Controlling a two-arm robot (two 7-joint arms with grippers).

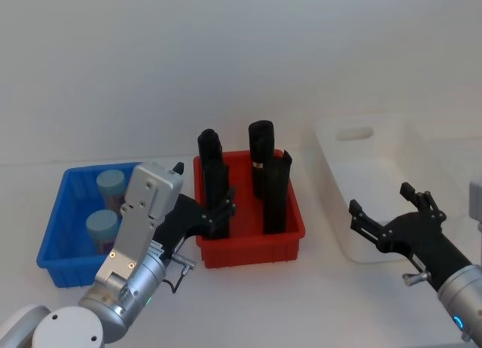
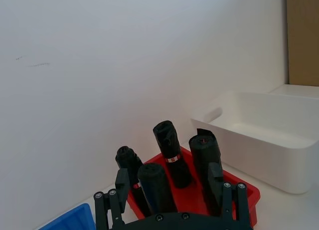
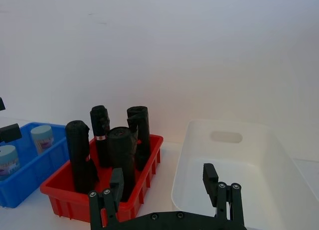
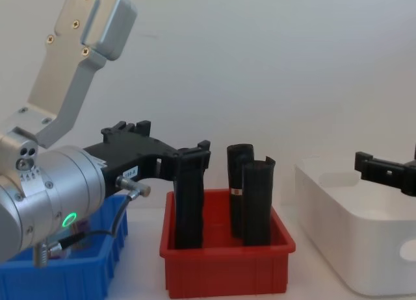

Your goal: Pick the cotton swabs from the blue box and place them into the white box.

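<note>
Two cotton swabs are standing upright in the blue box at the left end of the table: one tub toward the far side, the other nearer the robot, caps up and a little apart. Nothing is gripping either of them. The white box is sitting well apart at the right end, and no tub is showing on the bare floor inside it, so by this evidence the transfer is not yet under way. Both visible tubs are waiting to be moved.

Between the two boxes a red bin is holding several tall black sleeves, which are no part of the job.

The left tool is hanging raised by the red bin's left near corner, just right of the blue box. Its fingers are spread wide with nothing between them, and it is pointing toward the sleeves rather than down at the tubs. The right tool is hovering over the near part of the white box, likewise spread and carrying nothing.

What is left, then, is judged to be the whole task: bringing a tool over the blue box, taking each tub and carrying it past the red bin.
</note>
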